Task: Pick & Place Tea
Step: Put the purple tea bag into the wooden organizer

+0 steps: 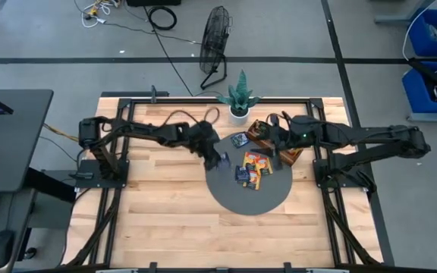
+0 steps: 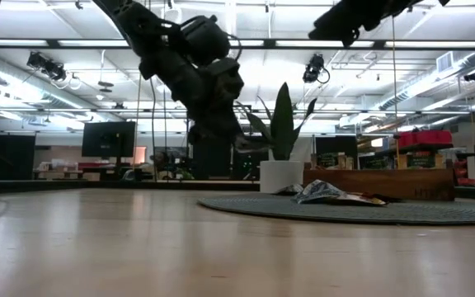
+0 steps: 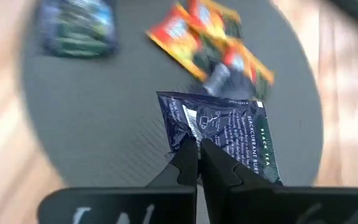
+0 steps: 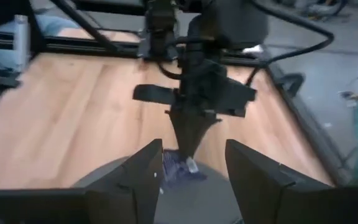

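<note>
Sachet (image 3: pixel 229 134) between left fingers (image 3: pixel 188 163), seemingly aloft.

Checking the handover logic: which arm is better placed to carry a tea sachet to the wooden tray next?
Left: the left gripper is shut on the dark blue sachet. The right gripper is open and empty.

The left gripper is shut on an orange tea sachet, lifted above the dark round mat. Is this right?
Not quite. The left gripper is shut on a dark blue tea sachet, not an orange one; the left wrist view shows it. The sachet is indeed lifted above the dark round mat.
</note>
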